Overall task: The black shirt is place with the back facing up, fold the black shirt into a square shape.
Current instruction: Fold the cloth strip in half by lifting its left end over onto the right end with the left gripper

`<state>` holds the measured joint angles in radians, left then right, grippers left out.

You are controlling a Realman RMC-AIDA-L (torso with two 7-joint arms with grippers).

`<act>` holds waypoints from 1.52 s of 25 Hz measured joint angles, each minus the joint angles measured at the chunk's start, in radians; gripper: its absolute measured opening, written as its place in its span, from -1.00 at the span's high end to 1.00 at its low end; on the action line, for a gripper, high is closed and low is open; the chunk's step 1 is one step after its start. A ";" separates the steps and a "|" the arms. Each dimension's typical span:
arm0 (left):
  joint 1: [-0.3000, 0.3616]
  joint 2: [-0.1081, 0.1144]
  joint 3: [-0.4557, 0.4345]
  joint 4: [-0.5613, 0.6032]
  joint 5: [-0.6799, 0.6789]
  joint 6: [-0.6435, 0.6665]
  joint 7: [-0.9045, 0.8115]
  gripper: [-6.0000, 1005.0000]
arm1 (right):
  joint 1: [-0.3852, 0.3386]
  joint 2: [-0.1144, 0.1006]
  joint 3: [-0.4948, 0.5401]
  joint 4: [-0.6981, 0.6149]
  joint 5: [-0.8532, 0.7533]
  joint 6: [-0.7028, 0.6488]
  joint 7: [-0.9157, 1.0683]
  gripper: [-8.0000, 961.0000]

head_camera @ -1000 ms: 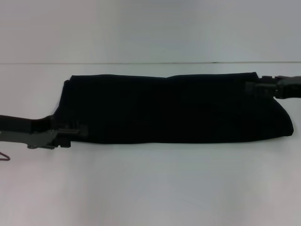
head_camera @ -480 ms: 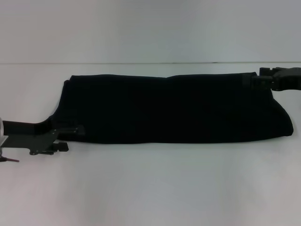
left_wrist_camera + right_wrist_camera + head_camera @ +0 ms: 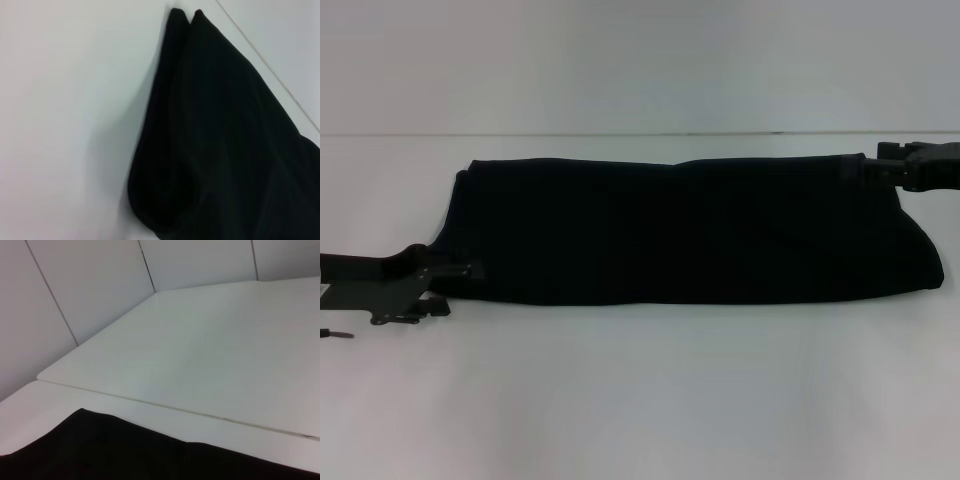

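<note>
The black shirt (image 3: 690,230) lies folded into a long flat strip across the white table, plain side up. My left gripper (image 3: 455,285) sits low at the strip's near left corner, open, with no cloth between its fingers. My right gripper (image 3: 872,170) is at the strip's far right corner, dark against the cloth. The left wrist view shows the black shirt (image 3: 225,140) as a rounded folded end with two layers. The right wrist view shows only an edge of the black shirt (image 3: 125,450).
The white table (image 3: 640,400) stretches bare in front of the strip. A seam runs just behind the shirt, and the white surface goes on beyond it to a pale wall. Wall panels (image 3: 90,285) with dark seams show in the right wrist view.
My left gripper has drawn back to the left, with one finger still over the shirt's near left corner. My right gripper has shifted up and slightly right. The shirt has stayed still.
</note>
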<state>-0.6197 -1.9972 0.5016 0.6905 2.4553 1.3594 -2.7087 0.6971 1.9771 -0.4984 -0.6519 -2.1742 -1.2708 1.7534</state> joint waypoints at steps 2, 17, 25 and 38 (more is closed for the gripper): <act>0.000 0.000 0.000 0.000 0.005 -0.006 0.000 -0.59 | 0.000 0.000 0.001 0.000 0.000 0.000 0.000 -0.75; 0.002 -0.002 0.003 -0.008 0.008 -0.056 0.008 -0.58 | -0.001 0.002 0.003 0.002 0.001 0.000 0.006 -0.75; -0.002 -0.002 0.011 -0.016 0.007 -0.076 0.010 -0.58 | -0.001 0.002 0.003 0.001 0.001 0.002 0.006 -0.75; -0.009 0.000 0.008 -0.023 0.007 -0.076 -0.055 -0.58 | 0.002 0.002 0.003 0.000 0.002 0.005 0.009 -0.75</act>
<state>-0.6284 -1.9970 0.5092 0.6673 2.4619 1.2833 -2.7633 0.6996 1.9788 -0.4954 -0.6519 -2.1720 -1.2654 1.7623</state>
